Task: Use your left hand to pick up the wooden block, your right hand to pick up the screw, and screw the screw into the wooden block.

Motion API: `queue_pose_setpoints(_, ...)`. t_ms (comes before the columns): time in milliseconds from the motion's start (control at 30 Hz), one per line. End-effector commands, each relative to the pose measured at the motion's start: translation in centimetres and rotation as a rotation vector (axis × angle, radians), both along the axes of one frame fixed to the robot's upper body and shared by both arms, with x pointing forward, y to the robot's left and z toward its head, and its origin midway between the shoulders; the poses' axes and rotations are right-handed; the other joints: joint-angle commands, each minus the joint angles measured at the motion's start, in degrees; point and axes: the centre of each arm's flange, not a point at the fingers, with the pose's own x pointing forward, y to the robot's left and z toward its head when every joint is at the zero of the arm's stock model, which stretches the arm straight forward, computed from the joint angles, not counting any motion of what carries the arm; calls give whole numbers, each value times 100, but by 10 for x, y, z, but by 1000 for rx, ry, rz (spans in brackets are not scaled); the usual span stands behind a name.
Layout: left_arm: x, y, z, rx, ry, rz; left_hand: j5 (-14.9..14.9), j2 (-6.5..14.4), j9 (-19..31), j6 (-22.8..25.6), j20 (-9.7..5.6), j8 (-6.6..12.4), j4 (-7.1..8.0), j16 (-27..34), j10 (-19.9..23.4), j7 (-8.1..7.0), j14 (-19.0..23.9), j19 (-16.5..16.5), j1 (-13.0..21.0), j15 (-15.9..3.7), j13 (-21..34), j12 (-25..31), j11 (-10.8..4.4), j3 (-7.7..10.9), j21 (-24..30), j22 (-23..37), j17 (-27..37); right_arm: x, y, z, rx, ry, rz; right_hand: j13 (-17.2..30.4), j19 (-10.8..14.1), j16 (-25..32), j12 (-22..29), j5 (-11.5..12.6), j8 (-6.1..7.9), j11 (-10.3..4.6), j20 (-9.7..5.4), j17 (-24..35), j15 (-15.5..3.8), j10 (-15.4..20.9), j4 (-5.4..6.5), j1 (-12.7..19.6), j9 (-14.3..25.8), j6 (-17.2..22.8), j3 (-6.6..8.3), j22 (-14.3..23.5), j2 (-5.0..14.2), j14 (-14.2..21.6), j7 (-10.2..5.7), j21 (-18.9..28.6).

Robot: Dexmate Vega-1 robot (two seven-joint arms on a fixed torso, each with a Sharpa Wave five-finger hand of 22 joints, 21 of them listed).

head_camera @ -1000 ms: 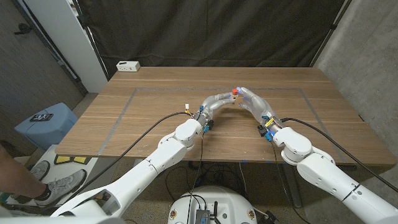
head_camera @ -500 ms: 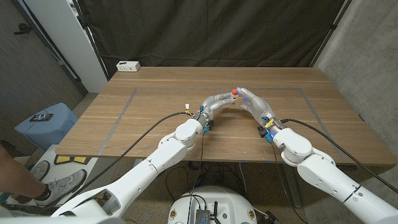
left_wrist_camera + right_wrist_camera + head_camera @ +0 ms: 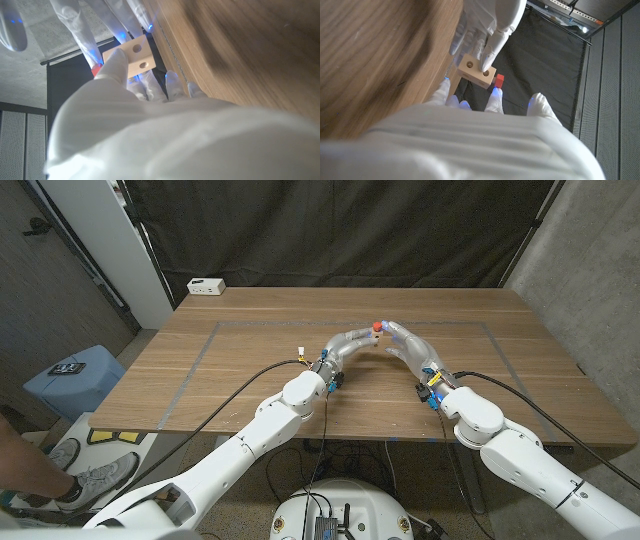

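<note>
Block (image 3: 138, 56) sits in my left hand (image 3: 352, 345), raised above the middle of the desk (image 3: 240, 380), toward the far side. In the left wrist view my thumb lies across its pale face and the fingers (image 3: 172, 85) back it from behind; two drilled holes show on that face. The right wrist view gives the same wooden block (image 3: 476, 72), held in my left hand's fingers.

Screw (image 3: 498, 80): its red head shows just beside the block, at the tips of my right hand (image 3: 405, 345). That hand looks pinched on it, thumb and a finger closed round the head, though the shank is hidden.

Handling, as I judge it:
- Block is light, stiff, smooth-sided wood. Likely to twist in the grip under turning load, so hold it across the flat faces, away from the holes.
- Screw is small and hard, and seems easy to drop. Take it by the red head only, leaving the shank free to enter.

Whether the tip is in a hole I cannot tell.
</note>
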Motion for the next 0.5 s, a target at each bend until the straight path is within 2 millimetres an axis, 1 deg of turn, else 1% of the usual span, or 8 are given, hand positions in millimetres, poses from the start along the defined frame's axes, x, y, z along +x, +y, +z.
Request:
queue_pose_setpoints(33,-1,-2,0,-3,-1,-5,37,39,13,82,37,40,26,39,56,20,38,19,2,-341,11,50,0,35,22,22,11,-6,0,1,-20,-13,1,19,-5,37,47,-16,33,-3,18,9,-16,24,-12,-17,24,82,7,18,16,-174,5,31)
queue_pose_setpoints(500,-3,-2,-1,2,-6,-5,37,41,13,68,32,35,29,39,58,26,36,19,0,-341,9,50,3,32,22,22,12,-12,6,-1,-43,-18,18,18,-16,25,40,-16,28,-20,25,9,-21,10,-11,-14,24,107,15,18,34,-207,17,25)
